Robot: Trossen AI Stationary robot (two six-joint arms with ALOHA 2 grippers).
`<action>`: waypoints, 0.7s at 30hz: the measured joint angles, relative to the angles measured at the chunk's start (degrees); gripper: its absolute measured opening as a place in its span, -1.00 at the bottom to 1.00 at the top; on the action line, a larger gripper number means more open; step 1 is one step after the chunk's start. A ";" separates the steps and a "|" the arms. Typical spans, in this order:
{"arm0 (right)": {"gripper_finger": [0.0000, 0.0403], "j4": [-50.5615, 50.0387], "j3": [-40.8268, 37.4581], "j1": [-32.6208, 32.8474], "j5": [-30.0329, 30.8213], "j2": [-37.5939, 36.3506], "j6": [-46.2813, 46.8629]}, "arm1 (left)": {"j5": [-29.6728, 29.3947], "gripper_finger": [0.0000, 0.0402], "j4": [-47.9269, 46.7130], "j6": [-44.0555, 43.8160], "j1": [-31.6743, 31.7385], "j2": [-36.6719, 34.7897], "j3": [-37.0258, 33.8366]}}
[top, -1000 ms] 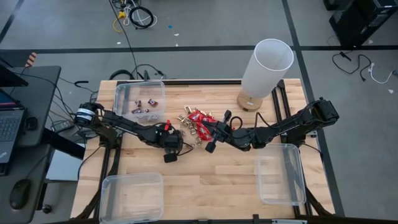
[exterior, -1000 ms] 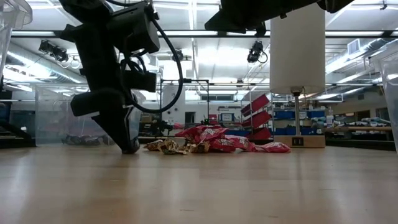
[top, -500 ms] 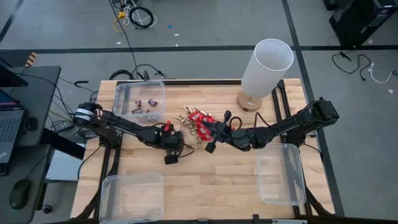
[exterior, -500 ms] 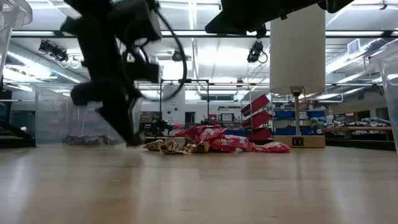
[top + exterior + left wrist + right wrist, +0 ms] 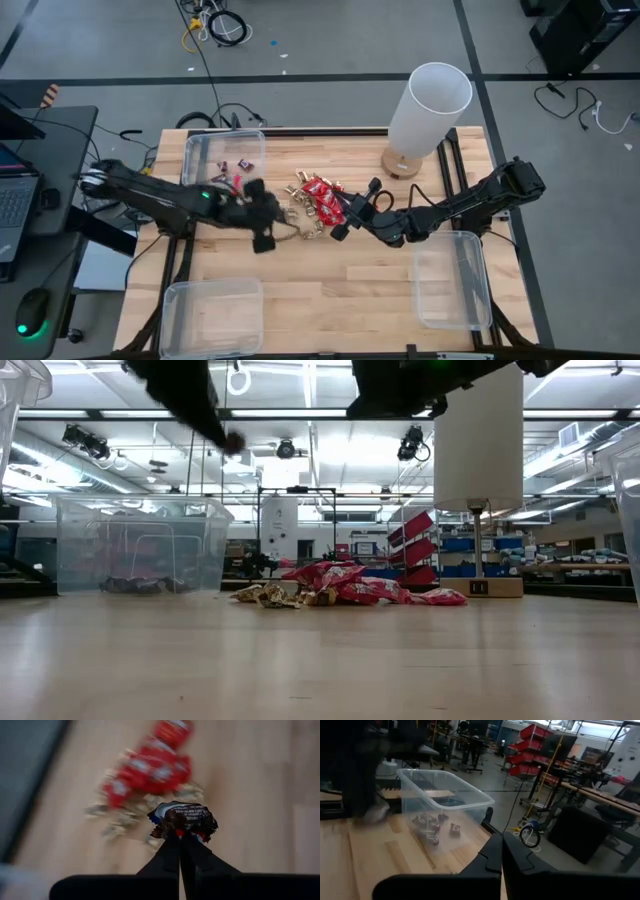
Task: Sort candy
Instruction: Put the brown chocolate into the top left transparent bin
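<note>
Nearest the front edge of the table (image 5: 330,300), two clear bins sit at the corners: the near-left bin (image 5: 211,315) and the near-right bin (image 5: 451,278), whose right wall runs close along the table's right edge. Between them lies a broad stretch of bare wood, and the low view shows the same open board reaching from the front edge up to the pile.

At mid-table the left gripper (image 5: 181,834) hangs above the wood just left of the pile, lifted well off the surface. Its fingers are pressed together on a dark purple-brown mini bar (image 5: 183,819), which sits pinched at the fingertips. The right gripper (image 5: 341,228) is just right of the pile, its arm stretching in from the right edge; its fingers are closed together with nothing between them, as the right wrist view shows.

The candy pile (image 5: 315,202) lies between the two grippers at the table's middle: red packets (image 5: 345,582) heaped toward the right and far side, gold-foil pieces (image 5: 268,596) along the near-left fringe. Bare wood separates the pile from every bin.

Farther back, the far-left bin (image 5: 224,160) stands against the far edge, well apart from the pile, with several dark bars (image 5: 431,824) on its floor. At the far right a white cylinder on a wooden base (image 5: 427,110) stands near the far edge.
</note>
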 joint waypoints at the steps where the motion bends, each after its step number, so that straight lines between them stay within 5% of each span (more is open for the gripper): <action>1: -1.00 0.03 0.00 0.00 -0.10 0.00 0.13 | -1.53 -1.00 -2.21 -0.03 0.35 -1.19 1.66; 10: -1.00 0.15 0.00 0.00 -0.31 0.02 0.15 | -7.09 -1.00 -24.22 -2.80 9.84 -7.20 14.36; 21: -1.00 -0.35 0.00 0.00 -0.84 0.02 0.63 | -4.44 -1.00 -38.14 -3.03 26.73 -8.10 11.98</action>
